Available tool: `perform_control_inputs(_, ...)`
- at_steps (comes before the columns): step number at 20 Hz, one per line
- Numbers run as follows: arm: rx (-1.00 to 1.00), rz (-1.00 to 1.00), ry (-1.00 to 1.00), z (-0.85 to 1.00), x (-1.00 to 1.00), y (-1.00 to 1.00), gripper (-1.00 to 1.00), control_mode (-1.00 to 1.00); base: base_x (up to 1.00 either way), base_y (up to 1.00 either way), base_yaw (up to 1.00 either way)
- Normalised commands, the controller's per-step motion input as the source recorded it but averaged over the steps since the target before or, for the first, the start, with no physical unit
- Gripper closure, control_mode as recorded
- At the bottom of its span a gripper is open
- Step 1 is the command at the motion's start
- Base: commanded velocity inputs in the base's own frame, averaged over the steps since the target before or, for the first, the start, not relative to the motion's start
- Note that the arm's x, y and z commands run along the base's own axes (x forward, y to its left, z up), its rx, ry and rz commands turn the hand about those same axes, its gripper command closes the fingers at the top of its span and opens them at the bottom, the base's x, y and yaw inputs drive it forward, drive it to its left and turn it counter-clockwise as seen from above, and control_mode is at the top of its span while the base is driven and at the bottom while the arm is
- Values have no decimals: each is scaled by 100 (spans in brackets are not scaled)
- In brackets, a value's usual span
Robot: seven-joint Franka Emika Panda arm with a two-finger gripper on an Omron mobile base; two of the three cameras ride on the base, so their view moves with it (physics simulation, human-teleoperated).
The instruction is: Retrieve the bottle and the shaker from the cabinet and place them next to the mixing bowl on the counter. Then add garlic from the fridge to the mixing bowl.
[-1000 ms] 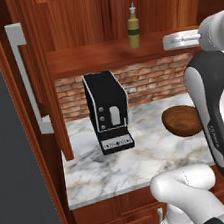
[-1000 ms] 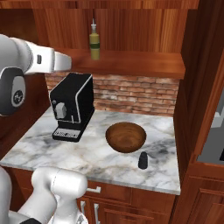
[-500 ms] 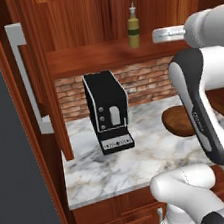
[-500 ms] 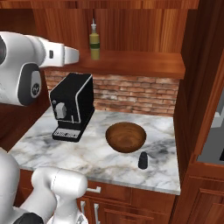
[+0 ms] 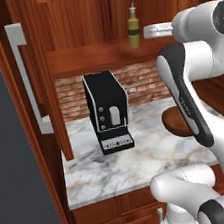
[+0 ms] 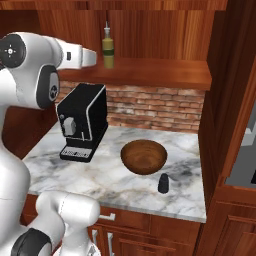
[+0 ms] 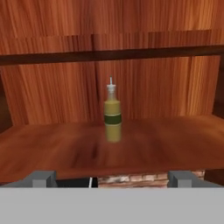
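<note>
hand view: gripper (image 7: 112,178) jaws fully apart, empty, now squared on bottle (image 7: 113,116) upright on cabinet shelf (image 7: 52,151). arm swung toward it over last second. shaker (image 6: 163,183) already on counter beside mixing bowl (image 6: 144,157). bottle grasp next.

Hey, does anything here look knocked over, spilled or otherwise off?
Nothing stands out. The bottle stands upright on the cabinet shelf, the mixing bowl sits level on the counter with the shaker upright beside it, and the coffee machine stands square.
</note>
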Motion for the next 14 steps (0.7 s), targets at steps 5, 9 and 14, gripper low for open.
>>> perform_control_inputs(5,0,0,0,0,25,0,-100,-100,0,0,0)
perform_control_inputs(9,0,0,0,-6,26,0,-100,-100,0,0,0)
perform_control_inputs(14,0,0,-1,-9,31,-1,-100,-100,0,0,0)
